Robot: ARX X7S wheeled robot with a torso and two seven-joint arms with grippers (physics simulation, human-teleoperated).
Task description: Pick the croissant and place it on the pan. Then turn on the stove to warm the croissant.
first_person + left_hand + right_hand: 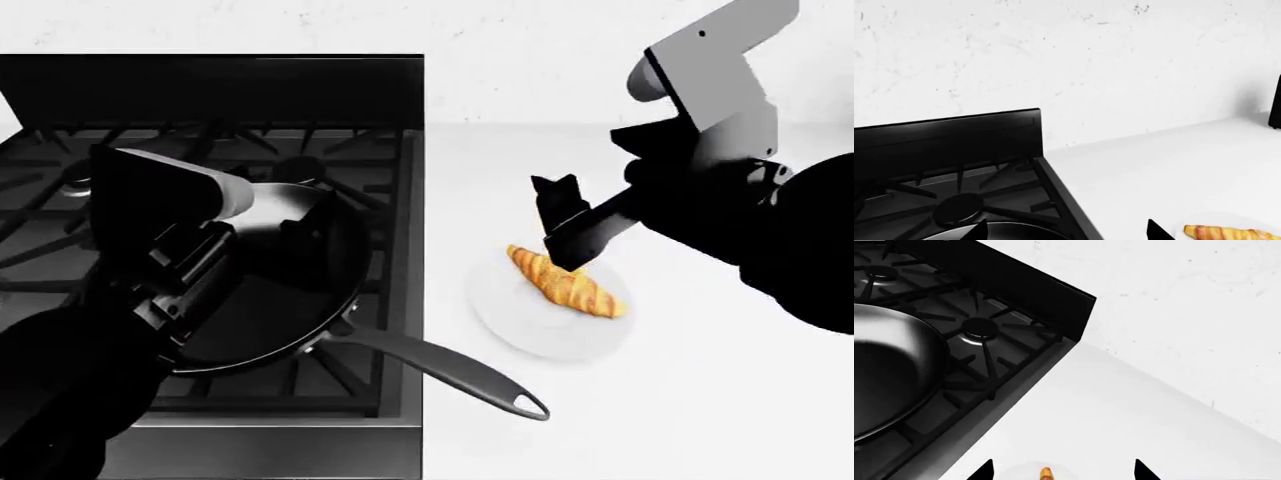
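Currently nothing of the task is complete, judged from how things lie. Landmark for all positions: the stove (214, 250).

Left gripper (314, 225): hangs over the stove, above the pan (267, 310). Fingertips show apart in left wrist view, nothing between them; open, empty.

Pan: sits on the stove's front-right burner, handle running out past the stove's right edge over the counter (694, 420). No food in it as far as visible.

Croissant (567, 285): right of the stove, lying on a white plate (534, 330) on the counter, not yet lifted.

Right gripper (563, 225): right of the stove, high above the counter, well short of the croissant. Right wrist view shows both tips spread wide w/ pastry tip well beyond them; open, no grasp seen. Contact w/ pastry: none.

Remaining, by my assessment: close on croissant, carry left to pan, release, then turn a knob. Knobs not in view; burner flame none seen.

Surface & room: counter plain white, smooth, level w/ the stove top. White faintly marbled wall (1121, 65) behind the stove. Dark object at counter's far right edge in left wrist view, unidentifiable.
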